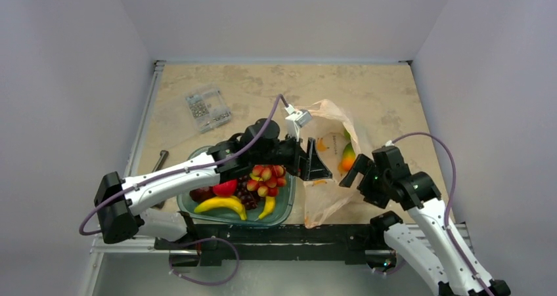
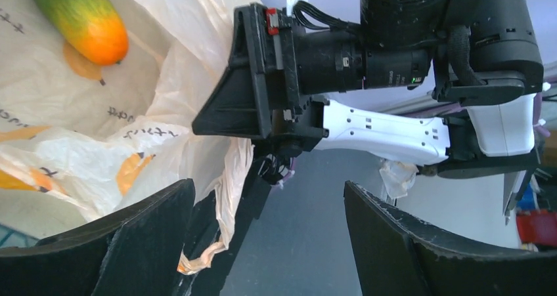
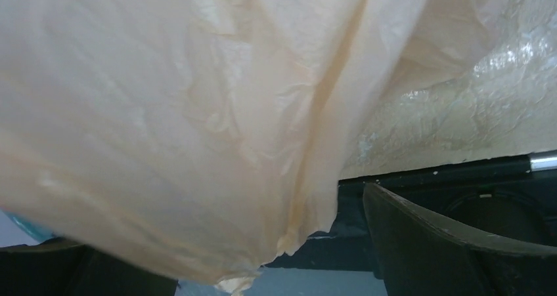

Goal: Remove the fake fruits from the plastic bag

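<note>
The peach-pink plastic bag (image 1: 332, 161) lies right of the teal tray (image 1: 287, 207), its mouth toward the near edge. A green-orange fruit (image 1: 347, 157) lies inside it and also shows in the left wrist view (image 2: 82, 17). The red-and-yellow berry bunch (image 1: 266, 178) and a red fruit (image 1: 225, 188) lie in the tray. My left gripper (image 1: 314, 159) is open at the bag's left side, with a bag edge (image 2: 226, 178) hanging by its left finger. My right gripper (image 1: 355, 171) is open at the bag's right side, and bag film (image 3: 197, 112) fills its view and drapes between the fingers.
Two yellow bananas (image 1: 223, 205) and a dark grape bunch (image 1: 246, 194) share the tray. A clear box of small parts (image 1: 208, 109) sits at the back left. A dark tool (image 1: 159, 159) lies by the left table edge. The two grippers are close together.
</note>
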`<act>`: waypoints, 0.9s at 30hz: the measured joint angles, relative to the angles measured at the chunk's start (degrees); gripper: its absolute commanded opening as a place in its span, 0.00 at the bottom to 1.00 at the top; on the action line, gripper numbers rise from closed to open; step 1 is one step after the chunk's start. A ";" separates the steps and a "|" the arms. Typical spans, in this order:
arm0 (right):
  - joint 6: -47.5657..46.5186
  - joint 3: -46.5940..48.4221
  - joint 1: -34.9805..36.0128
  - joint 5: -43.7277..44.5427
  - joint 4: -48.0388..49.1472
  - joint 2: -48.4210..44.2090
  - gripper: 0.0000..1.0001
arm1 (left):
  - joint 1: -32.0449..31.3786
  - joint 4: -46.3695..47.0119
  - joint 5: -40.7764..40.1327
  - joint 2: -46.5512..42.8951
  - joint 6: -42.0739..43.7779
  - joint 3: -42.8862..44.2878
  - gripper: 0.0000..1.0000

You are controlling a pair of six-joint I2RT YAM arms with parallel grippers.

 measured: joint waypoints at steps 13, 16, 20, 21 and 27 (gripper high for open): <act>9.51 -4.81 0.00 7.89 0.07 7.93 0.00 | -3.52 -0.04 -3.69 14.51 5.79 6.91 0.76; 8.57 -4.79 0.00 7.87 0.46 8.96 0.00 | -3.61 1.18 -6.64 18.58 8.68 8.59 0.72; 7.85 -4.52 0.00 7.85 0.90 4.79 0.00 | -4.20 4.13 -10.43 22.73 10.14 9.09 0.65; 7.78 -4.35 0.00 7.82 0.94 3.56 0.00 | -4.42 4.85 -11.89 23.80 10.40 9.09 0.63; 7.61 -2.47 0.00 7.89 0.79 0.55 0.00 | -5.31 6.84 -17.49 29.75 11.04 12.04 0.58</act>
